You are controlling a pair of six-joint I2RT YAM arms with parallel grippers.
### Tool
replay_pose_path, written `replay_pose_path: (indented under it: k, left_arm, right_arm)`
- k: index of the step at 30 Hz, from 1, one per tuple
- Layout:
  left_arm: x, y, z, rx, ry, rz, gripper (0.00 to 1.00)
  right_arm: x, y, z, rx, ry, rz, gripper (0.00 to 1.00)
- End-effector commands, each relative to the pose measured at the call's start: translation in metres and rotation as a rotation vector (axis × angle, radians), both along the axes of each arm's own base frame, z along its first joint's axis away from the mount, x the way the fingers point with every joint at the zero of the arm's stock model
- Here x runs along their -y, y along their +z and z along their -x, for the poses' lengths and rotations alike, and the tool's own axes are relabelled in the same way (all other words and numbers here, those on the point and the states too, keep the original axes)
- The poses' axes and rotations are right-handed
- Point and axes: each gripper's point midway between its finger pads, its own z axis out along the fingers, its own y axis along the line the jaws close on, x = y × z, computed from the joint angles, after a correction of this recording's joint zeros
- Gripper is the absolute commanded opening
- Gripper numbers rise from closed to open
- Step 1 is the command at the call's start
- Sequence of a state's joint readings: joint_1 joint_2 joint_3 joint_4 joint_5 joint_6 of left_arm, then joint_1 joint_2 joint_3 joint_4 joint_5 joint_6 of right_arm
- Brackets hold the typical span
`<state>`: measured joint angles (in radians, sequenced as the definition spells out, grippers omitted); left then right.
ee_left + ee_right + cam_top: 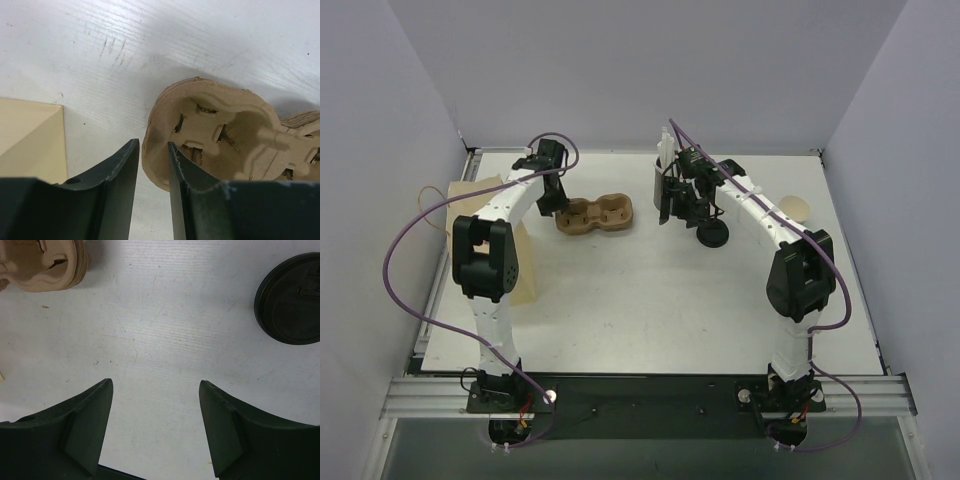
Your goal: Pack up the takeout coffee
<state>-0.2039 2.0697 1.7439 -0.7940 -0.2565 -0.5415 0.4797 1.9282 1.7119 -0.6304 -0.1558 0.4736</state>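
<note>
The takeout coffee's round black lid (712,236) (290,300) lies flat on the white table. Right of the right forearm a pale tan round rim (797,210) peeks out, partly hidden; I cannot tell if it is the cup. A brown pulp cup carrier (595,215) (225,135) (45,265) lies left of the middle. My left gripper (558,208) (152,144) straddles its left rim, one finger outside and one inside, with a sliver of table showing, narrowly open. My right gripper (667,212) (156,383) hangs wide open over bare table between carrier and lid.
A tall grey cup with white straws (665,165) stands just behind the right gripper. A tan paper bag (525,265) (30,140) sits at the table's left side, under the left arm. Pale walls close in the table on three sides.
</note>
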Motion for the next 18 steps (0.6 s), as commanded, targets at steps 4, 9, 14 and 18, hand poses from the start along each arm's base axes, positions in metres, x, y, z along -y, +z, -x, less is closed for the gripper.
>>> replay_pose_path:
  k: [4,9,14,18]
  left_arm:
    - [0.001,0.021,-0.020,0.067,-0.027,0.026,0.38]
    - [0.003,0.012,-0.020,0.041,-0.039,0.031,0.37]
    - [0.004,0.004,-0.018,0.017,-0.042,0.037,0.36]
    - [0.003,0.002,-0.017,0.016,-0.038,0.033,0.36]
  right_arm:
    - [-0.006,0.007,-0.006,0.015,0.004,-0.014,0.64]
    - [-0.007,0.006,-0.005,0.011,0.004,-0.012,0.64]
    - [-0.008,0.006,-0.006,0.011,0.003,-0.015,0.64]
    - [-0.009,0.006,-0.006,0.010,0.006,-0.016,0.64]
